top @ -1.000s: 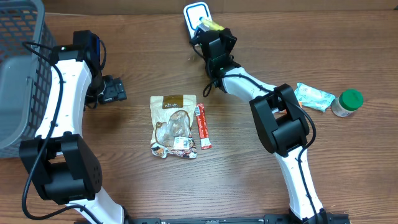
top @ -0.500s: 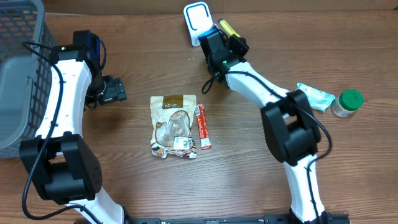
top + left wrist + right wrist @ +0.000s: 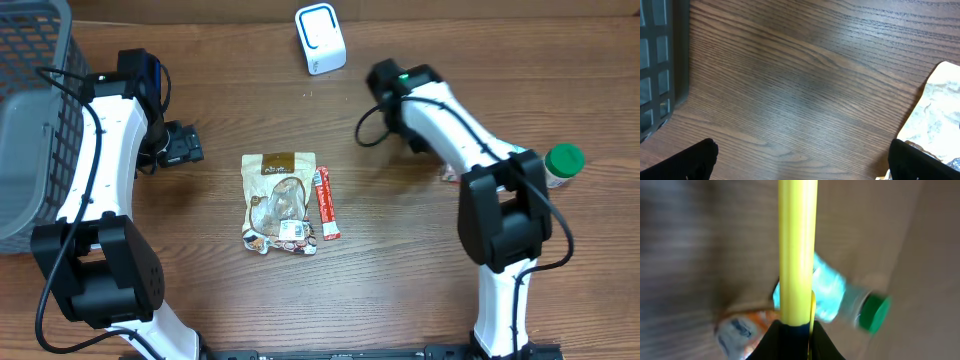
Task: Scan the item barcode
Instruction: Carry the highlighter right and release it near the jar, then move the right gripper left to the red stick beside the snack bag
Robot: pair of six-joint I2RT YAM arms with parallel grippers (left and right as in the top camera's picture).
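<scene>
Your right gripper (image 3: pixel 796 330) was pinched tight on a yellow stick (image 3: pixel 797 250), apparently held above a teal packet (image 3: pixel 832 295) and a green-capped bottle (image 3: pixel 874 313). The wrist view was blurred, so no barcode could be made out on it. The stick was well apart from the white scanner (image 3: pixel 320 38) at the far edge of the table (image 3: pixel 400 280). Your left gripper (image 3: pixel 183 144) stood wide open, holding nothing, between the basket (image 3: pixel 60 60) and the snack bag (image 3: pixel 280 200).

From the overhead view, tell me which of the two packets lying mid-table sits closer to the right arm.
The slim red stick sachet. It lies beside the wider brown pouch, on the side facing the right arm.
</scene>
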